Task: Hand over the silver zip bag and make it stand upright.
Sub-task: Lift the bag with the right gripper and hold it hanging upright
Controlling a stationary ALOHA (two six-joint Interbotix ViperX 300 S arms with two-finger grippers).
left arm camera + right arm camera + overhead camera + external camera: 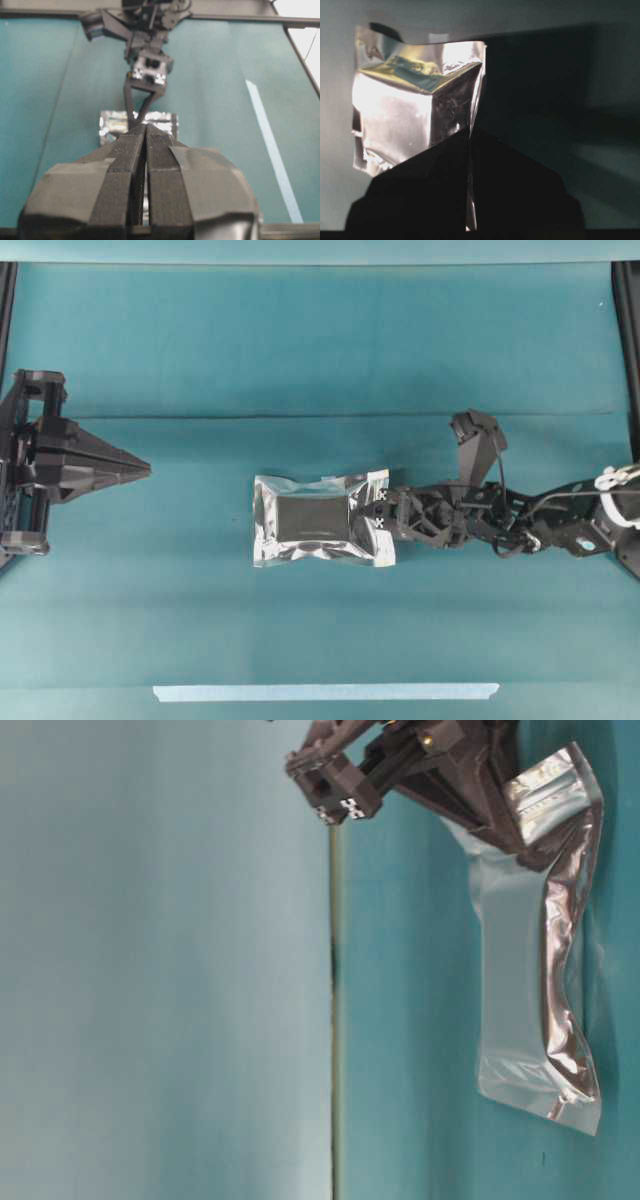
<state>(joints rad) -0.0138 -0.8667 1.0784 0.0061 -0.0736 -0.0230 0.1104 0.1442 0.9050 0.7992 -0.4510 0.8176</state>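
Silver zip bag point(322, 518) mid-bench, light, crinkly, slick foil that likely buckles, pinched at its 3 o'clock sealed edge by the clenched right tool point(381, 512); left tool point(140, 470) clamped empty, well apart at 9 o'clock.

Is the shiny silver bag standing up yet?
No. The silver zip bag lies flat on the table, its edge pinched by the right gripper.

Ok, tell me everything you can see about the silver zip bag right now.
The silver zip bag is a shiny, crinkled foil pouch, rectangular, with a dark centre panel and flat sealed edges. It sits mid-table on the teal cloth. The right gripper is shut on its right sealed edge. Nothing else touches it.
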